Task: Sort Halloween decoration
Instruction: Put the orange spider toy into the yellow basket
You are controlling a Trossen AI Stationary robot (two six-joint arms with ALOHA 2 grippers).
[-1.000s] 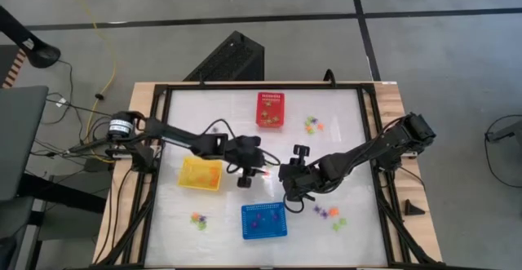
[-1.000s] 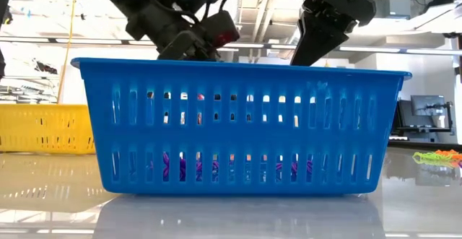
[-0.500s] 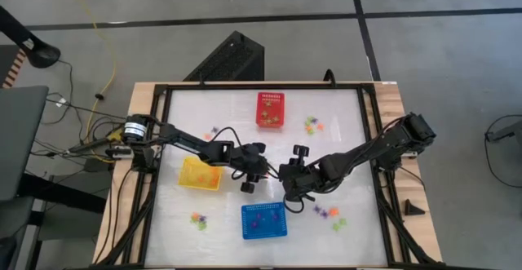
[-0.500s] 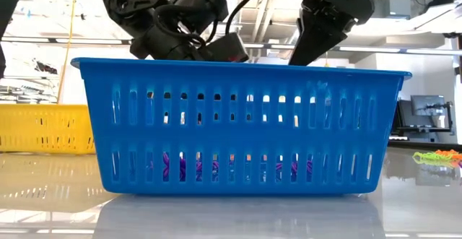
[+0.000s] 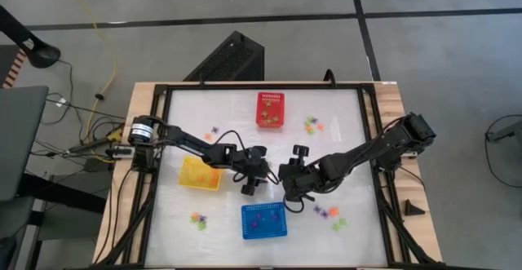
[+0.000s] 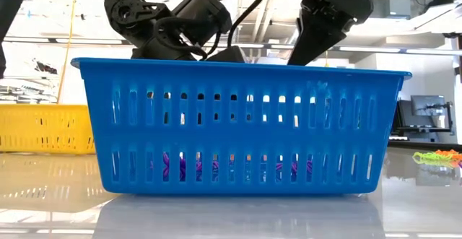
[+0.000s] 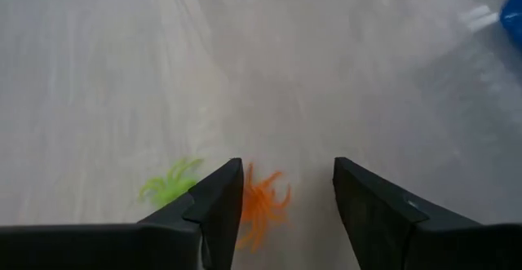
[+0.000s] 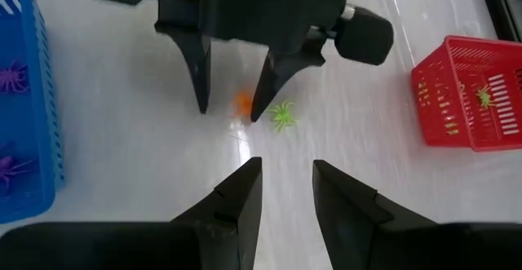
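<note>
An orange trinket (image 7: pixel 263 205) and a light green one (image 7: pixel 170 184) lie on the white table between the baskets. My left gripper (image 7: pixel 285 180) is open, low over the table, one finger on either side of the orange trinket (image 8: pixel 243 101). The green trinket (image 8: pixel 282 115) lies just outside its fingers. I cannot tell whether a finger touches the orange one. My right gripper (image 8: pixel 285 172) hangs open just to the right of the left gripper (image 5: pixel 263 170), above the table, nothing between its fingers.
The blue basket (image 5: pixel 263 221) with purple trinkets stands near the front edge. The yellow basket (image 5: pixel 200 174) is at the left and the red basket (image 5: pixel 270 109) at the far middle. Loose trinkets lie at the far right (image 5: pixel 312 125), near right (image 5: pixel 330 214) and near left (image 5: pixel 198 219).
My left gripper has sunk toward the table and shifted a little toward the right edge, coming down around the orange trinket. In the low view it has dropped to the blue basket's rim line. My right gripper has kept still.
</note>
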